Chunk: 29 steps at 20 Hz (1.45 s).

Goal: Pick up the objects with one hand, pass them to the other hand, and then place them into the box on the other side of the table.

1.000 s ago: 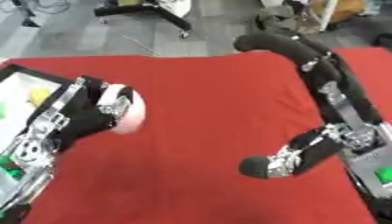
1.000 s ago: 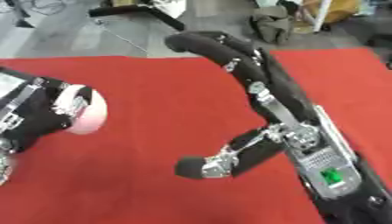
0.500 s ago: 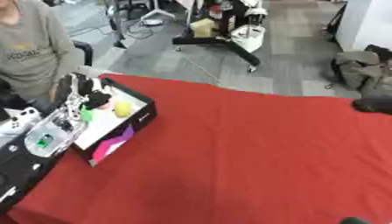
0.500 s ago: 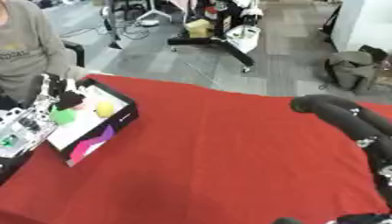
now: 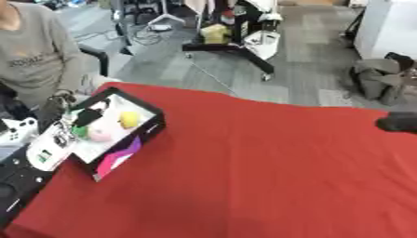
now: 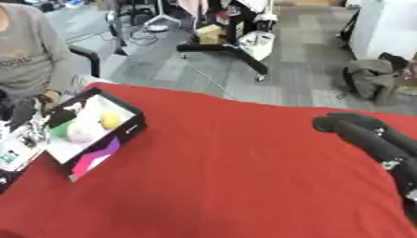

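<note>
My left hand [image 5: 69,125] hangs over the box [image 5: 122,146] at the surface's left edge; whether its fingers are spread, I cannot tell. The pink ball [image 5: 99,135] it carried a second ago now lies inside, beside a yellow thing [image 5: 129,119]. Delivery looks done. Right hand's at the right edge of sight.

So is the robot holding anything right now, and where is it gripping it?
Cannot be told: the left hand is over the box, its fingers blurred. The right hand is at the right edge of the view.

The right arm [image 6: 371,137] is a thick matte-black rounded shell; the left arm [image 5: 45,144] shows silver-white plates.
</note>
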Tool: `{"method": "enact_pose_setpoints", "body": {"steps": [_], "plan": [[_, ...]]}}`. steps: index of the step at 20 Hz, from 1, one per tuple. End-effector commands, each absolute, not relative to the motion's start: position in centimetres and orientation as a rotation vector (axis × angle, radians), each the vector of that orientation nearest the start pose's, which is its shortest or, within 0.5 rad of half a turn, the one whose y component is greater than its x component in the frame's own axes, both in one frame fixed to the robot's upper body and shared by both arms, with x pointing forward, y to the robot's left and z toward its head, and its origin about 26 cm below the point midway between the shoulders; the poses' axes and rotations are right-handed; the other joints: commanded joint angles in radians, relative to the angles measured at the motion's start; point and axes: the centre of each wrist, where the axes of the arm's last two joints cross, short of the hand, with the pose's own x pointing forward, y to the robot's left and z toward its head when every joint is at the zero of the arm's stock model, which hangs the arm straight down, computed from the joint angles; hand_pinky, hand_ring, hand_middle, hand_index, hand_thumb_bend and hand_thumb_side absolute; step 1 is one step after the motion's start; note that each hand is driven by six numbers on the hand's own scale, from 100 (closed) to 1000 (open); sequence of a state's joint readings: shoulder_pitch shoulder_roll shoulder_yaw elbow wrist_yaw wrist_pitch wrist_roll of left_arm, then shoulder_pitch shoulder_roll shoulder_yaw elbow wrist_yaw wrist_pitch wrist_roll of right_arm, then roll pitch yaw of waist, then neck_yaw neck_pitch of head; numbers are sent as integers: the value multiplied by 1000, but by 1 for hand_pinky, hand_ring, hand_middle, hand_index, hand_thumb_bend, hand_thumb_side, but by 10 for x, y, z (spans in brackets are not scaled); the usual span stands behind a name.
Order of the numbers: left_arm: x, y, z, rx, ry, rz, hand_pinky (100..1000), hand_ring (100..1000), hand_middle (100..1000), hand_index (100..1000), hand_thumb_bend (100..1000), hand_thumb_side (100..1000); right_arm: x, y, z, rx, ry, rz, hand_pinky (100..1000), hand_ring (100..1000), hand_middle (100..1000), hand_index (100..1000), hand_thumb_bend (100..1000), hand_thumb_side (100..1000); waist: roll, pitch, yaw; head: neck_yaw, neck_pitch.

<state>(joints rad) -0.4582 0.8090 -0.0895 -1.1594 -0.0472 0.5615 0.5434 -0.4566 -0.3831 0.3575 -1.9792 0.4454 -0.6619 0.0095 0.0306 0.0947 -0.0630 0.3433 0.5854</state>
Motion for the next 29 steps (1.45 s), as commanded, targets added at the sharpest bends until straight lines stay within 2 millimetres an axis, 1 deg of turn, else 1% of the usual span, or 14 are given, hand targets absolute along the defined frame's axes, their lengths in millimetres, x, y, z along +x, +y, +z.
{"method": "enact_pose_setpoints", "body": {"steps": [1, 2, 4, 6, 7, 8, 9, 12, 14, 16, 19, 23, 26, 29], "plan": [[366, 438, 192, 1568, -1115, 163, 971, 870, 757, 718, 671, 754, 297, -175, 214, 90, 2812, -1256, 861, 824, 856, 998, 471, 443, 3, -15, 3, -14, -6], [364, 424, 200, 1526, -1218, 174, 960, 852, 738, 697, 595, 726, 297, -175, 214, 89, 2814, -1255, 861, 824, 857, 996, 467, 441, 2, -16, 4, -23, -2], [354, 387, 212, 1381, -1468, 164, 951, 837, 724, 691, 570, 694, 297, -176, 214, 95, 2823, -1248, 862, 830, 858, 995, 463, 442, -1, -18, 8, -53, 13], [337, 348, 220, 1195, -1690, 115, 945, 829, 714, 689, 549, 693, 298, -177, 213, 102, 2836, -1236, 862, 833, 860, 995, 462, 439, -7, -19, 11, -93, 28], [328, 330, 224, 1097, -1785, 81, 934, 814, 696, 680, 522, 701, 298, -177, 213, 105, 2842, -1227, 863, 840, 863, 996, 457, 437, -12, -20, 12, -114, 35], [318, 308, 228, 964, -1888, 23, 930, 801, 696, 682, 525, 701, 298, -177, 213, 105, 2851, -1215, 868, 845, 865, 995, 445, 450, -18, -23, 11, -142, 50], [308, 291, 231, 834, -1966, -34, 928, 805, 686, 679, 526, 699, 299, -177, 212, 103, 2862, -1205, 870, 847, 865, 995, 447, 435, -23, -26, 9, -167, 64], [300, 257, 225, 487, -2112, -278, 924, 790, 656, 672, 488, 737, 299, -175, 210, 79, 2888, -1174, 879, 856, 869, 994, 431, 426, -40, -35, -8, -238, 112], [299, 236, 216, 256, -2134, -402, 929, 791, 653, 666, 476, 754, 299, -174, 208, 62, 2908, -1154, 886, 857, 868, 992, 423, 421, -46, -38, -17, -275, 153], [298, 217, 208, 83, -2126, -502, 935, 790, 650, 657, 460, 767, 299, -171, 207, 29, 2911, -1143, 888, 861, 869, 992, 417, 419, -49, -39, -20, -297, 177], [294, 193, 196, -100, -2087, -598, 944, 791, 646, 648, 449, 789, 299, -161, 204, -45, 2903, -1147, 901, 863, 865, 988, 399, 419, -50, -36, -21, -309, 184], [290, 172, 177, -247, -2021, -611, 953, 782, 633, 632, 441, 796, 299, -150, 199, -137, 2902, -1162, 907, 864, 863, 981, 383, 418, -47, -28, -29, -308, 185], [290, 162, 158, -317, -1974, -619, 956, 774, 618, 626, 434, 795, 297, -145, 200, -189, 2869, -1187, 903, 860, 859, 979, 379, 408, -44, -22, -27, -312, 185], [290, 159, 147, -342, -1954, -640, 957, 770, 613, 622, 427, 797, 295, -141, 201, -237, 2843, -1198, 903, 855, 855, 976, 370, 404, -44, -18, -21, -312, 185]]}}
